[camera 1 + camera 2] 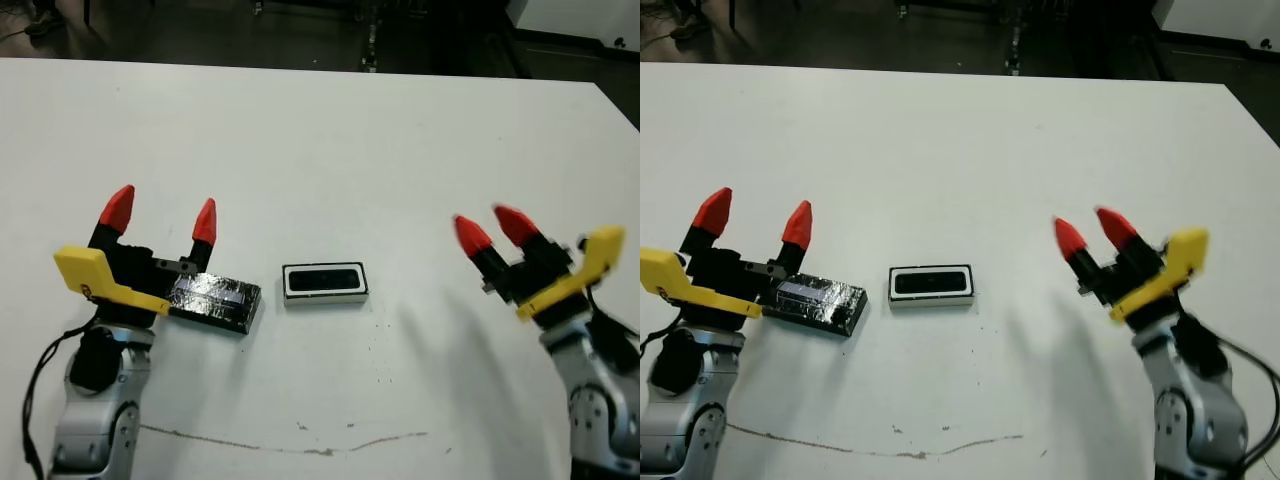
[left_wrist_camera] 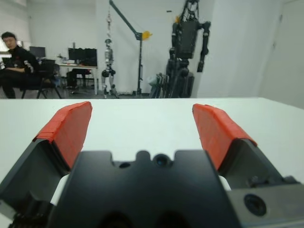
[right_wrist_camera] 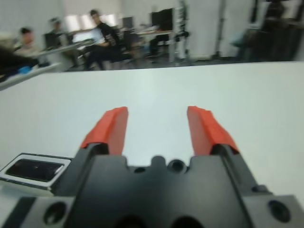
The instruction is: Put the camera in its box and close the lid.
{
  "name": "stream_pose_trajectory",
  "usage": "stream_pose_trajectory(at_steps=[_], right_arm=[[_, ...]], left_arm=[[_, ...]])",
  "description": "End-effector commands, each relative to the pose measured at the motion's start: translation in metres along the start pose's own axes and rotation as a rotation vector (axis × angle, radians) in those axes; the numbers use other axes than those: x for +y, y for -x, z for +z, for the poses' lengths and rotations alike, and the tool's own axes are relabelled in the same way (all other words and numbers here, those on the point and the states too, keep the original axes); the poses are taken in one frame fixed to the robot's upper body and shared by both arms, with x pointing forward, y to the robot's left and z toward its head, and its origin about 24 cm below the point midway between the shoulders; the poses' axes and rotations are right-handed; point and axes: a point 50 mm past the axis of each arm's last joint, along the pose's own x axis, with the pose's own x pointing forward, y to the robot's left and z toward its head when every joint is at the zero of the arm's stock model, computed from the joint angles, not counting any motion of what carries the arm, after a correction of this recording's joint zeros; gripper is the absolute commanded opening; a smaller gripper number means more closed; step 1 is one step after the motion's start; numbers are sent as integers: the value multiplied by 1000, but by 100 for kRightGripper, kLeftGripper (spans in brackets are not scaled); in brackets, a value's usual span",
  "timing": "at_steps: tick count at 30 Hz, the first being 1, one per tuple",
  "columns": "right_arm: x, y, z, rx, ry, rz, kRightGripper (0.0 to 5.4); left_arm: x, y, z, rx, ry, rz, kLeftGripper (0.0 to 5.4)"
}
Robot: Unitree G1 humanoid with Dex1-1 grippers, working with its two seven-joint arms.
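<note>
The box (image 1: pixel 325 297), a shallow white tray with a dark rim, lies flat at the table's middle. The camera (image 1: pixel 324 279), a slim black bar, lies inside it. The right wrist view shows the box (image 3: pixel 16 181) beside the right gripper with the camera (image 3: pixel 29 169) in it. The lid (image 1: pixel 215 298), glossy crinkled black, lies on the table left of the box, apart from it. My left gripper (image 1: pixel 161 213) is open above the lid's left end, hiding part of it. My right gripper (image 1: pixel 490 227) is open well to the right of the box, holding nothing.
A thin brown mark (image 1: pixel 300 445) runs along the white table near its front. Dark floor lies beyond the far table edge (image 1: pixel 300 68). A seated person (image 2: pixel 14 59) and a robot on a stand (image 2: pixel 187 47) show far behind.
</note>
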Motion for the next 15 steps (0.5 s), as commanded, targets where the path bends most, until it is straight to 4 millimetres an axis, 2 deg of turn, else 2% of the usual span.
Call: stream_pose_trajectory(at_steps=[1, 4, 10, 15], right_arm=[[0, 11, -2, -42, -6, -65, 278], [1, 13, -3, -44, -3, -94, 234], [4, 12, -5, -38, -4, -112, 133], [5, 11, -6, -39, 4, -108, 66]], left_arm=[[10, -4, 14, 56, -62, -148, 540], [21, -10, 24, 97, -95, -279, 540], [49, -29, 54, 225, -311, -606, 540], [64, -49, 74, 388, -469, -900, 540]])
